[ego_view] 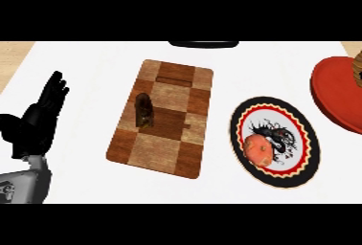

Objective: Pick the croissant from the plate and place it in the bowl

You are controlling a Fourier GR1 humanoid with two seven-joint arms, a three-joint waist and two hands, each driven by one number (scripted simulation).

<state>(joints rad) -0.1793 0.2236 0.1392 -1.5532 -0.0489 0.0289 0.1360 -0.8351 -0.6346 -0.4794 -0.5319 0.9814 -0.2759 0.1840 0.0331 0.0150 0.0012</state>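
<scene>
A peach [259, 149], an orange-brown lump, lies on the lower left part of a round plate [305, 143] with a black rim and a red and yellow toothed band. The red plate [336, 95] sits at the right edge, up and to the right of the black-rimmed plate, and is partly cut off by the view. My left hand [39, 119] stands open with its fingers up at the far left, well away from both plates. My right hand is out of view.
A checkered wooden cutting board [166, 143] lies in the middle of the white counter, with a small dark brown object [145, 110] standing on it. A black object [203, 44] shows at the counter's far edge. The brown croissant lies on the red plate at the right edge.
</scene>
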